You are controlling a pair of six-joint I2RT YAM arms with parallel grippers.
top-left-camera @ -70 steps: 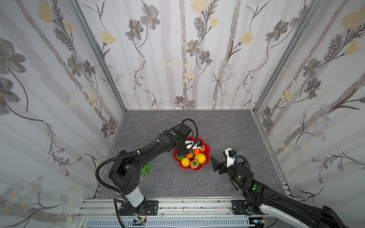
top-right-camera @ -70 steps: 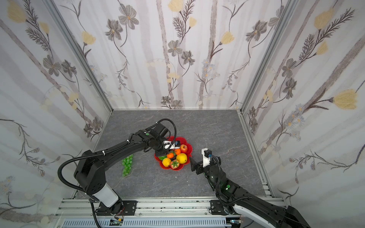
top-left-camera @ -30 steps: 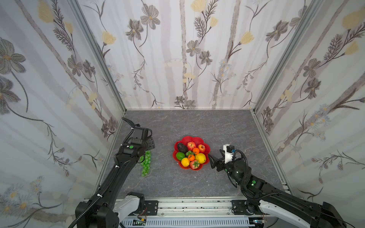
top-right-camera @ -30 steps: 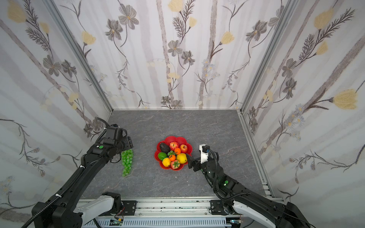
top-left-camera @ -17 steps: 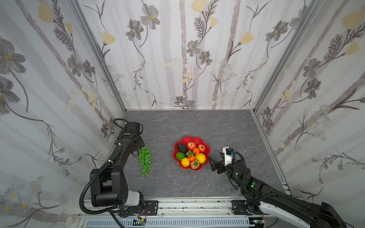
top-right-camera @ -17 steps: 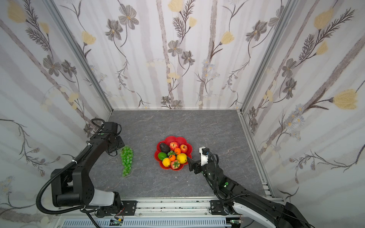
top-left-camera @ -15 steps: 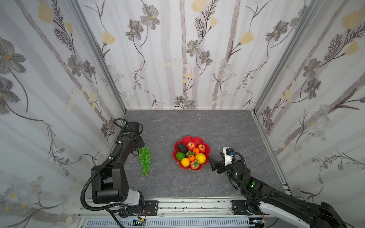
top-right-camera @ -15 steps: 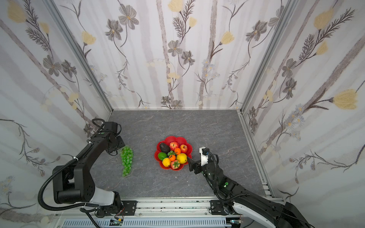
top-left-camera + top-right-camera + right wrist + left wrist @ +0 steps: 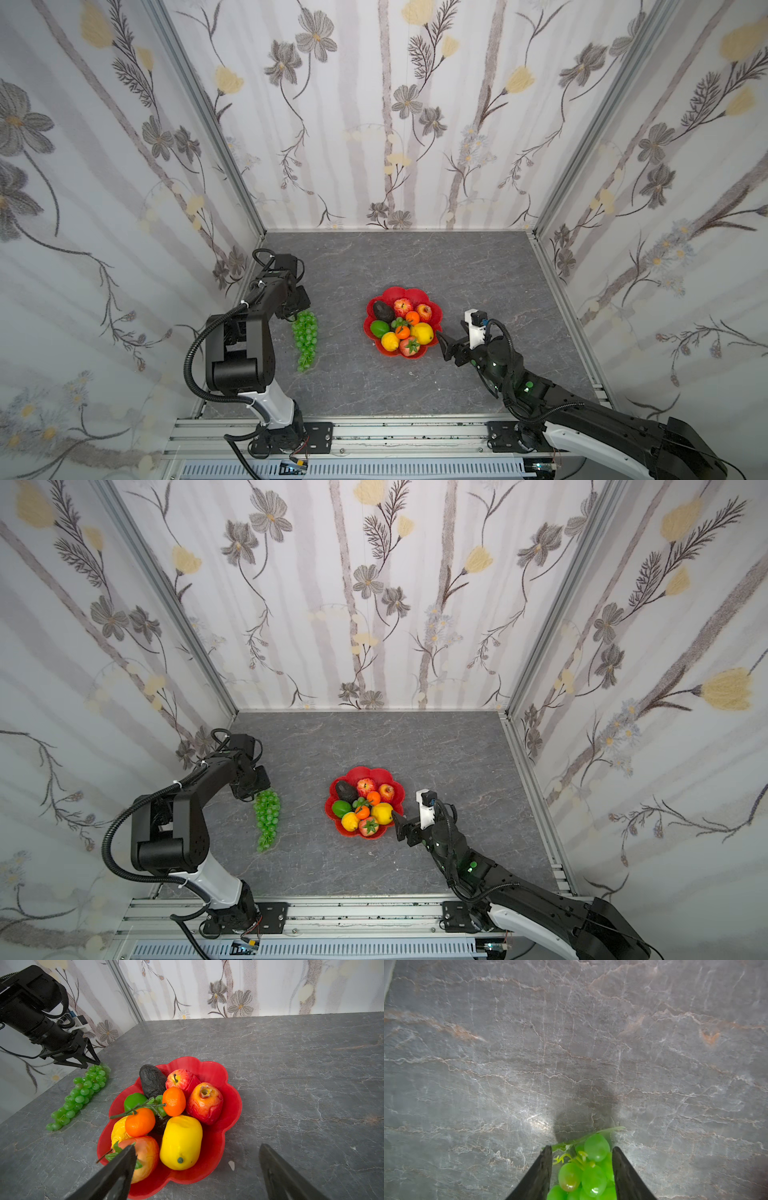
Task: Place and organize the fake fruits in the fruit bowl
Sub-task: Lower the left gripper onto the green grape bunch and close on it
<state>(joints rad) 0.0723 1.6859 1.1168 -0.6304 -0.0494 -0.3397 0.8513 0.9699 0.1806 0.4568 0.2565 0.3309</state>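
Fake fruits (image 9: 422, 332) in fruit bowl (image 9: 399, 291) excl. grape bunch (image 9: 305, 336) on table (image 9: 415, 257); left end effector (image 9: 581, 1150) straddles its stem end, can't tell if clamped; right end effector (image 9: 444, 347) spread wide, empty.

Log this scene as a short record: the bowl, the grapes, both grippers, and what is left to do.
container: red bowl mid-table, holding avocado, lemon and more
outside: grapes lie on the table, left of the bowl and apart from it
left arm: left gripper straddles the bunch's top end; grip unclear
right arm: right gripper open, empty, by the bowl's right rim
remaining: grapes into the bowl
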